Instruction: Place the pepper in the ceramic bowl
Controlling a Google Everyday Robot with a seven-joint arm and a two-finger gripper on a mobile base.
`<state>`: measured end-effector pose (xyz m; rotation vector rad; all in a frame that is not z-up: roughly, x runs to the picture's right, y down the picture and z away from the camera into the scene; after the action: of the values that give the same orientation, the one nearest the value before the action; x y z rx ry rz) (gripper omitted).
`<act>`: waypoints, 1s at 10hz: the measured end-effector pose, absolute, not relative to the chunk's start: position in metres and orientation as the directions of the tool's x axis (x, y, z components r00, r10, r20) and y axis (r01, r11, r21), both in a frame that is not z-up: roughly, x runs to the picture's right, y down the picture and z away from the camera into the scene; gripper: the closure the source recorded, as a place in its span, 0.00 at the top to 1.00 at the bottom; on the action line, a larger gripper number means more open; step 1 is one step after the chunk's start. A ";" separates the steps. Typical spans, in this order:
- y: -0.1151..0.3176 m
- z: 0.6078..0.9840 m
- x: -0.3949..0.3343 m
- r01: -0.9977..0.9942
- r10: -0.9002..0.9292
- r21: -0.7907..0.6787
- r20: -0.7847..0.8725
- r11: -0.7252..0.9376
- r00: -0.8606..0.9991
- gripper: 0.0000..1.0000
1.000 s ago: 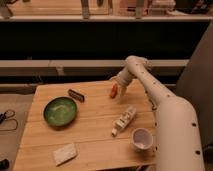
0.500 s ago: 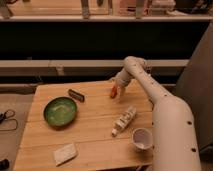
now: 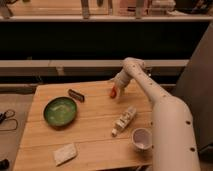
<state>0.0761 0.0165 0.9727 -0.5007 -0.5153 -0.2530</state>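
Observation:
The pepper (image 3: pixel 113 92), small and orange-red, lies at the far right-middle of the wooden table. My gripper (image 3: pixel 115 88) reaches down from the white arm on the right and hangs right over the pepper, open, its tips around the top of it. I cannot tell whether they touch it. The ceramic bowl (image 3: pixel 60 111), green, glossy and empty, sits on the left half of the table, well apart from the gripper.
A small dark bar (image 3: pixel 76 94) lies between bowl and pepper, toward the back. A white bottle (image 3: pixel 124 121) lies on its side near the right front, with a white cup (image 3: pixel 141 138) beside it. A pale pad (image 3: pixel 65 153) rests at the front left of the table (image 3: pixel 92 140).

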 end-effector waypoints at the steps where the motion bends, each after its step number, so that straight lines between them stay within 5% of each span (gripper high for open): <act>1: 0.016 0.975 0.076 0.350 -0.102 -0.390 0.531 0.851 0.841 0.80; 10: 0.021 0.981 0.081 0.361 -0.118 -0.439 0.490 0.823 0.864 0.80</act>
<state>0.0813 0.0207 0.9815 -0.5494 -0.4647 -0.2648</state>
